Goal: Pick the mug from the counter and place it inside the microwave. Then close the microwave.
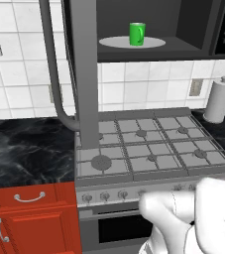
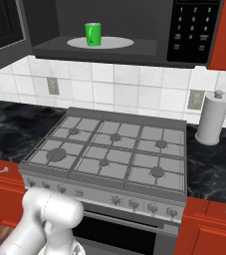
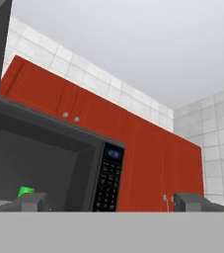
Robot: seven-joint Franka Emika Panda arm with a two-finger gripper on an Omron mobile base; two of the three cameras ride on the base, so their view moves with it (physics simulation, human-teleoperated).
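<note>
In the left base view the white arm (image 1: 193, 218) sits low at the lower right, folded in front of the oven's knob row, a rounded link reaching left across the stove front. The microwave (image 1: 183, 47) hangs open above the grey stovetop (image 1: 148, 146); its door (image 1: 84, 74) swings out toward the camera, seen edge-on, with the curved grey handle (image 1: 54, 74) beside it. The mug (image 1: 137, 34) stands upright on the pale turntable (image 1: 156, 43) inside the cavity. A paper towel roll (image 1: 218, 101) stands on the black veined counter (image 1: 25, 146) right of the stove.

In the right base view a bulbous white arm joint (image 2: 52, 214) rises at the lower left, below the stove's front edge. The green mug (image 2: 93, 34) is upright on the turntable (image 2: 119, 43), handle turned partly toward the camera. The keypad (image 2: 191, 30) carries rows of small white buttons; their writing is too small to read.

In the hand view the camera looks up and sideways at the microwave (image 3: 59, 163) and the red cabinets (image 3: 148, 158) under the ceiling. The gripper (image 3: 112, 202) has its two dark fingertips (image 3: 32, 201) set far apart at the bottom; the jaws are wide with nothing between them. A sliver of green, the mug (image 3: 25, 191), shows inside the cavity just above the left tip. The keypad (image 3: 108, 180) has a small bluish display and rows of buttons; no characters can be read.
</note>
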